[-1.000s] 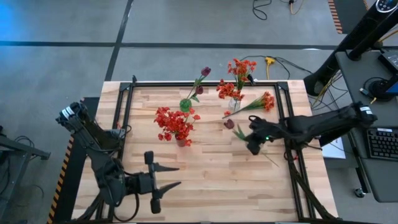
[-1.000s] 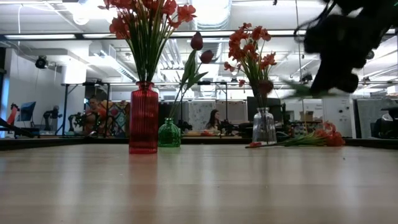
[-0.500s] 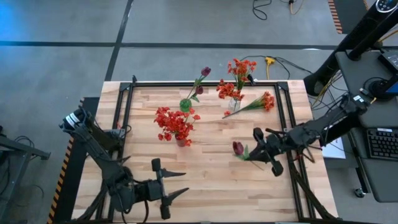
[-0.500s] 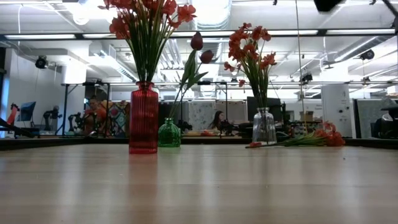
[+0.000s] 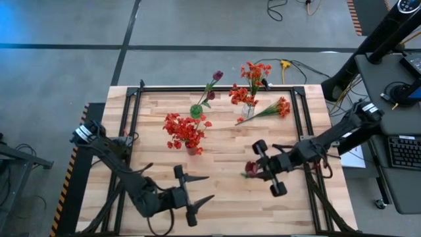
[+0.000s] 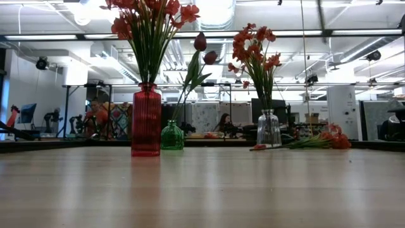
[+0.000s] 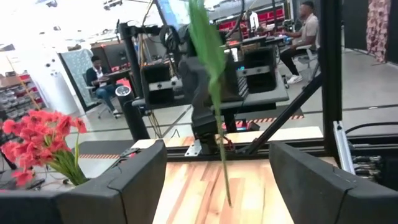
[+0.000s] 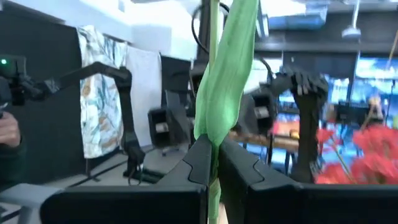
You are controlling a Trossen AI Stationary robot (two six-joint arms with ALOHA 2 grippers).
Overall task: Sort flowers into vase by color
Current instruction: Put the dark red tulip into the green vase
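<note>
The left gripper (image 5: 195, 197) hovers over the near edge of the wooden surface (image 5: 223, 204), its two fingers (image 7: 118, 186) spread wide and released, with nothing between them. Just beyond it, toward the right side, the right gripper (image 5: 264, 170) has its fingers (image 8: 202, 158) clenched on the stem of a purple flower (image 5: 250, 168); the dark bud lies just past the fingertips, and in the right wrist view a long green leaf (image 8: 225, 74) rises straight from between the closed fingers. Whether the bud clears the surface is hard to judge from above. Farther back, near the middle, a red vase (image 6: 146, 120) holds the red flowers (image 5: 185, 129). Behind it a small green vase (image 6: 171, 136) carries two purple buds (image 6: 200, 42), and beside that a clear vase (image 6: 269, 130) holds orange-red flowers (image 5: 250, 79). One more orange-red stem (image 5: 271, 110) lies flat on the surface just beside the clear vase, well apart from both sets of fingers.
</note>
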